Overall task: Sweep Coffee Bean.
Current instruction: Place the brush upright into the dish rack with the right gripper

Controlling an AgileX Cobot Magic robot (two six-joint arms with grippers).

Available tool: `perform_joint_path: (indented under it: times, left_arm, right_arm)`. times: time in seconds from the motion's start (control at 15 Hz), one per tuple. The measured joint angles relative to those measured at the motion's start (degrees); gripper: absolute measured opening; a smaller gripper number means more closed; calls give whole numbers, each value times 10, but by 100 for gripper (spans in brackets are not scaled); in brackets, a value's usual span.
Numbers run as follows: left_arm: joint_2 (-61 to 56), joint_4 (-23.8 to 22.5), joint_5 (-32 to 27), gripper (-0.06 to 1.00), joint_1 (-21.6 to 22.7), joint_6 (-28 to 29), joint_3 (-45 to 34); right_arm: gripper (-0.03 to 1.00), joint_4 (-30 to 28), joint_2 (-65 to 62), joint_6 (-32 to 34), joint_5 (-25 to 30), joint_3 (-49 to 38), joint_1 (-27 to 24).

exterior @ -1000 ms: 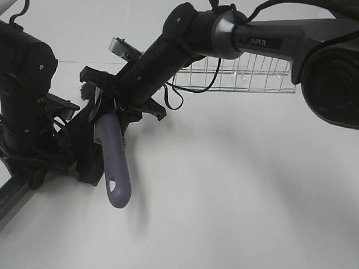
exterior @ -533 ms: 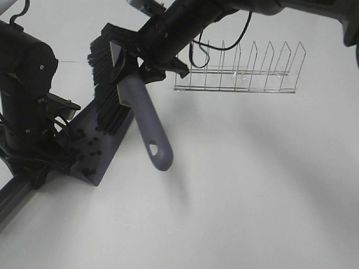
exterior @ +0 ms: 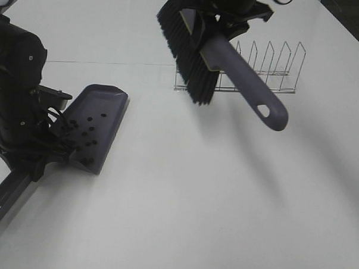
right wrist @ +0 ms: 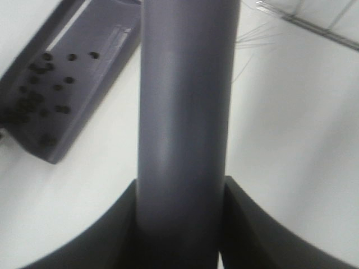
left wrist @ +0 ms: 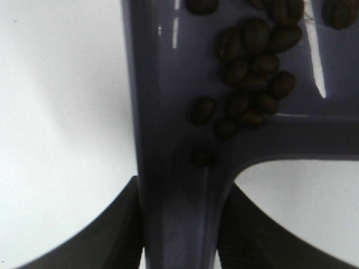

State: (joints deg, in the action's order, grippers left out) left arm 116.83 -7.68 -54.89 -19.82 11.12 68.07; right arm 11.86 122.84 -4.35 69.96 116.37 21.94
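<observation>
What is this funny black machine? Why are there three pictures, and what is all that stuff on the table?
It is a robot with two arms. Each arm ends in a gripper, which works like a pinching hand. The big picture comes from a camera up high, looking down on the white table. The other two come from little cameras on the robot's wrists, so everything in them looks very close. The left gripper pinches the handle of a grey dustpan, which sits on the table with dark coffee beans inside it. The right gripper holds a brush with black bristles up in the air. Behind the brush stands a rack with thin upright dividers.
</observation>
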Motion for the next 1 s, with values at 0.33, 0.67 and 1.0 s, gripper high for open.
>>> perform_joint_path:
  times: [0.33,0.67,1.0]
  left_arm:
    - [-5,77,1,31,69,-34,0]
    - [-5,116,27,31,77,-51,0]
    - [-5,136,33,31,77,-81,0]
  right_arm:
    - [28,-147,-89,34,1,-102,-18]
    - [28,-173,-161,66,3,-321,-81]
    - [28,-153,-161,72,-74,-388,-169]
